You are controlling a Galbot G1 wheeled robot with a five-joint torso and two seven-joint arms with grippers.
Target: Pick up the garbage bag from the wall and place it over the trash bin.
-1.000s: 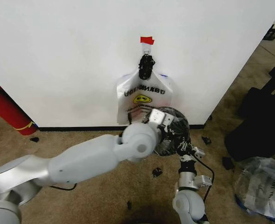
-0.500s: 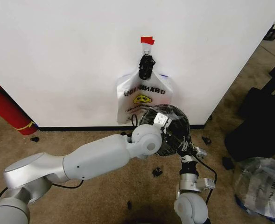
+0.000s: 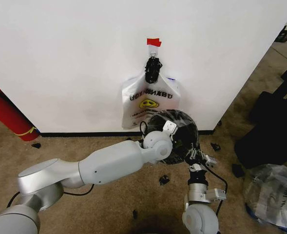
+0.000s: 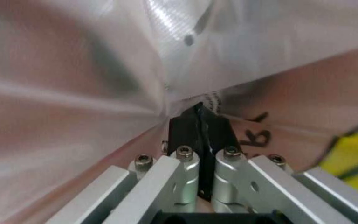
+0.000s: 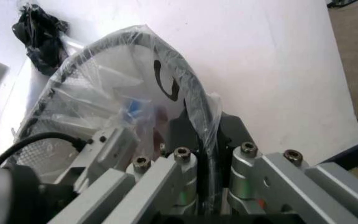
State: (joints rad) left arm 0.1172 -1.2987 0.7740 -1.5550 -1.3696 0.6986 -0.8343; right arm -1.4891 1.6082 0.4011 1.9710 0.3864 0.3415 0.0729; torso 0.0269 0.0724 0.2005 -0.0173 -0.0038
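The garbage bag (image 3: pixel 150 100), thin white plastic with a yellow smiley and black lettering, hangs on the wall from a black clip (image 3: pixel 153 69). My left gripper (image 4: pixel 197 111) is shut on a fold of the bin liner's film (image 4: pixel 104 70), reaching down inside the bin. The trash bin (image 3: pixel 182 134), dark and round, is tilted with its mouth toward me just below the bag. My right gripper (image 5: pixel 207 156) is shut on the bin's black rim (image 5: pixel 179 77), which has clear film over it; the gripper sits at the bin's near side (image 3: pixel 192 155).
A red fire extinguisher (image 3: pixel 7 114) leans at the wall on the left. Black bags (image 3: pixel 270 126) and a clear plastic sack (image 3: pixel 275 195) lie on the right. Small black scraps (image 3: pixel 163 180) dot the carpet. Red tape (image 3: pixel 153 42) marks the hook.
My left arm has moved rightward and down, lowering its gripper into the bin. The right arm and bin shifted only slightly.
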